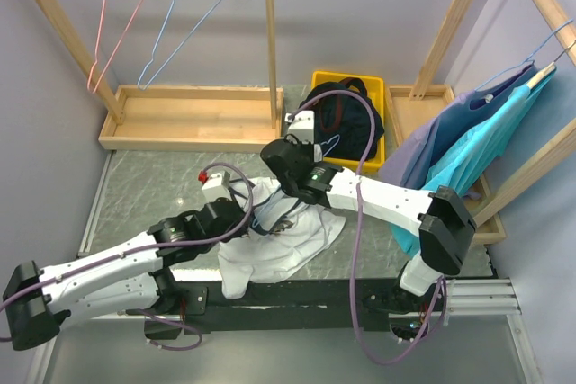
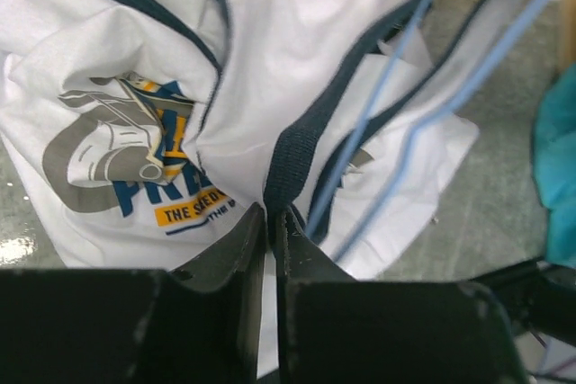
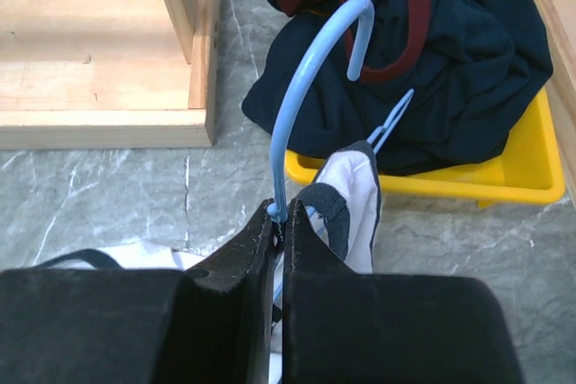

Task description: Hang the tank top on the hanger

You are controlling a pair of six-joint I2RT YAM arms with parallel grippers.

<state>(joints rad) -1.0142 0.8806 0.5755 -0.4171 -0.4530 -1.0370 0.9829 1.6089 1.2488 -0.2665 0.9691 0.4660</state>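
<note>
A grey marbled table (image 1: 135,195) sits between lilac walls, with a wooden rack (image 1: 193,123) along its far edge, a yellow bin (image 1: 378,87) at far centre holding a dark navy garment (image 3: 450,69), and teal and purple shirts (image 1: 468,146) hanging off a second frame at the right edge.

The left gripper (image 2: 272,218) has its jaws pinched nearly together on a navy-trimmed strap of the tank top (image 2: 270,60), right where the trim folds into the fingers. Just beside that strap, two strands of the light-blue hanger (image 2: 396,123) run through the shirt's opening. The right gripper (image 3: 277,222) is clamped on the hanger at the base of its hook, with a corner of white cloth and navy trim bunched against its fingers. The tank top lies crumpled near the middle of the table, toward the near edge, its printed graphic facing up.

The step in hand looks like threading: one hanger shoulder seems already inside the shirt. Next, the left arm probably needs to draw the pinched strap over the hanger's end while the right keeps the wire steady. The risk I see is thin fabric slipping from so narrow a pinch.
</note>
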